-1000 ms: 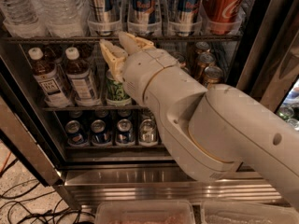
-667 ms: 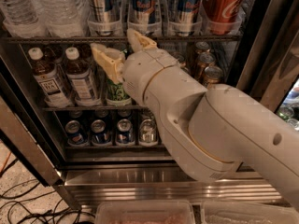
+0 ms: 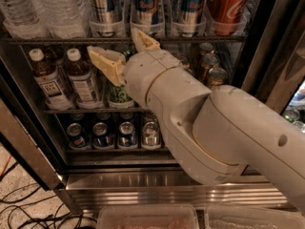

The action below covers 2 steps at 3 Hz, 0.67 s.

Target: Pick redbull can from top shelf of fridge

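Note:
Three tall slim redbull cans stand in clear trays on the top shelf (image 3: 43,40) of the fridge (image 3: 157,187): one at left (image 3: 104,3), one in the middle (image 3: 146,3), one at right (image 3: 189,3). My gripper (image 3: 123,46) is open, its two tan fingers (image 3: 107,63) spread apart with nothing between them. It hovers just below the shelf's front edge, under the left and middle redbull cans. The big white arm (image 3: 224,128) reaches in from the lower right and hides part of the middle rack.
A red Coca-Cola can (image 3: 229,4) stands right of the redbull cans; clear water bottles (image 3: 43,8) stand left. Brown bottles (image 3: 64,78) and a green can (image 3: 119,94) fill the middle rack, short cans (image 3: 109,132) the lower one. Cables (image 3: 28,209) lie on the floor.
The gripper has stayed near the top shelf's edge, and its fingers have spread wider apart.

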{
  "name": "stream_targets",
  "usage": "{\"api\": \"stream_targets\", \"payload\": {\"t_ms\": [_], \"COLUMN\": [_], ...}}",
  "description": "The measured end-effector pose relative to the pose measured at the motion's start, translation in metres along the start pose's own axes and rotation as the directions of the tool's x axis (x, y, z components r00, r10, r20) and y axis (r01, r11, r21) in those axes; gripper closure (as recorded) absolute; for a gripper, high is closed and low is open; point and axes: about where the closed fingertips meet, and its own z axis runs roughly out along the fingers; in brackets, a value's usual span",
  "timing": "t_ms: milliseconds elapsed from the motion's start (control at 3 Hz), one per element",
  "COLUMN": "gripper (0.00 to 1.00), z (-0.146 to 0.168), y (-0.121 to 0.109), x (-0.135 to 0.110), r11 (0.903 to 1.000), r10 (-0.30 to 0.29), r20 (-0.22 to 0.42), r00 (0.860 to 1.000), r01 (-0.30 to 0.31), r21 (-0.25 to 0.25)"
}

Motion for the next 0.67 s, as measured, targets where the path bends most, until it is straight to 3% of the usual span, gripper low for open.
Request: {"api": "stream_targets", "payload": {"t_ms": [667], "gripper": [0.33], "z": [0.0054], "y": [0.0018], "x": [-0.0054], "r11": [0.9994], "r10": [-0.011], "r20": [0.012], "r00": [1.0], "r01": [0.012], "r21": [-0.033]}}
